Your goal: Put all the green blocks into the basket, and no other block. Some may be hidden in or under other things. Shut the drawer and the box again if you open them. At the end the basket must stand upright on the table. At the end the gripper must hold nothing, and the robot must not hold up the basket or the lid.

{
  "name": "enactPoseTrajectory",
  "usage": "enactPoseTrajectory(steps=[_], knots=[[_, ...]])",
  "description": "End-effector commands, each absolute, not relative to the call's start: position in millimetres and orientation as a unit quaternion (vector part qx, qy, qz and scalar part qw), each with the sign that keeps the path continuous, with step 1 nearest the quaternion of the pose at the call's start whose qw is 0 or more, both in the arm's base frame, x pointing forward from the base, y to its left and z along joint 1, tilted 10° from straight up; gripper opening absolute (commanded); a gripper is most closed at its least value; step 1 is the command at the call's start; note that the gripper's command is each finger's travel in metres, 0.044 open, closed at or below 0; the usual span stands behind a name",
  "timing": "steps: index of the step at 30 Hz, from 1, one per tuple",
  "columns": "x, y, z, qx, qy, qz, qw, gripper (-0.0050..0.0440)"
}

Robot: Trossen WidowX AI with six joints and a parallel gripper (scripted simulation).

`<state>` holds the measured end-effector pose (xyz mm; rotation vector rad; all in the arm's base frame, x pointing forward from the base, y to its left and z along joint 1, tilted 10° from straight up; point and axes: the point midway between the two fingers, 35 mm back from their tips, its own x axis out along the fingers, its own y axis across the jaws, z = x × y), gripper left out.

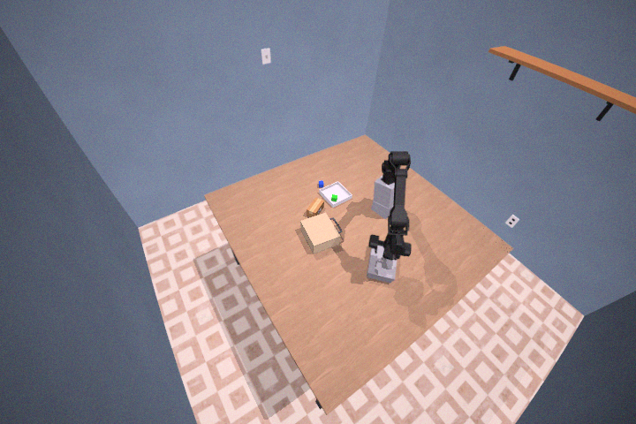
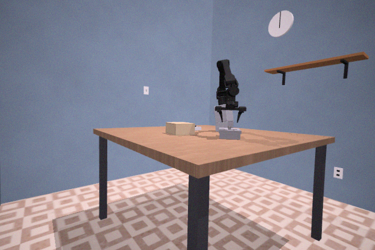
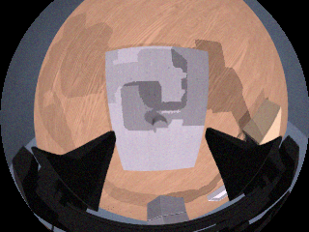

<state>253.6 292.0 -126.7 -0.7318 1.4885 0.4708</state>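
Note:
My gripper is open and empty, pointing down above the grey box. The grey box is covered by its lid, which has a small knob. A beige drawer unit has a dark handle and looks shut. A green block lies in the shallow white tray. A brown-orange object lies between tray and drawer unit; I cannot tell whether it is the basket on its side. The insides of box and drawer are hidden.
A blue block lies on the table just outside the tray, on its far side. The arm's grey base stands behind the grey box. A wooden shelf is on the wall.

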Motion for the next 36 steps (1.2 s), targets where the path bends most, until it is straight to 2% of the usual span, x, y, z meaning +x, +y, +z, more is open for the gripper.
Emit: enactPoseTrajectory(steps=[1,17,34,35,36], knots=[[251,287,-133,-0.326,0.660,0.206,0.644,0.0440],[252,283,-162,-0.326,0.660,0.206,0.644,0.0440],[252,283,-163,-0.326,0.660,0.206,0.644,0.0440],[252,283,-163,-0.326,0.660,0.206,0.644,0.0000],[252,283,-163,-0.326,0.660,0.206,0.644,0.0000]])
